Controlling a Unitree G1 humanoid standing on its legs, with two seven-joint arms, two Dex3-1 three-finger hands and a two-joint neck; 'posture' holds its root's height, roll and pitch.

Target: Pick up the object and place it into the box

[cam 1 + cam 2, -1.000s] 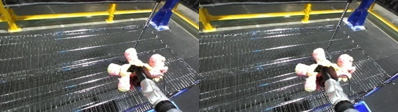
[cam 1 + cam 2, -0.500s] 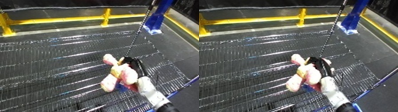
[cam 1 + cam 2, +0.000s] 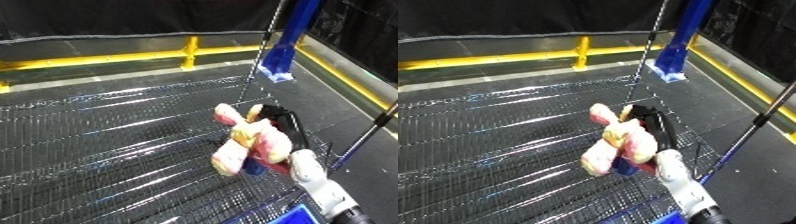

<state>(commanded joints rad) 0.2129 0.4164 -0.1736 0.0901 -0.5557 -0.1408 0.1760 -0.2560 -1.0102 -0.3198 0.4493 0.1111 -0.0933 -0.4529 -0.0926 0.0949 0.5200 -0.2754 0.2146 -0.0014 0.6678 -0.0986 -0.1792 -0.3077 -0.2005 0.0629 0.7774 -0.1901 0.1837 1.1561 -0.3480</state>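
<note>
The right hand (image 3: 282, 120) grips the plush toy (image 3: 249, 142) above the wire worktop (image 3: 115, 135); next, carry it to the blue bin.

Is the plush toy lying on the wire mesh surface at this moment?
No, the right hand has its fingers curled round the plush toy and holds it raised above the wire mesh surface.

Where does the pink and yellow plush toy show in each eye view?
Left eye view: pink and yellow plush toy right of centre, held in the right hand.
Right eye view: near centre, slightly lower.
Shared landmark: blue post, upper right in both.
</note>
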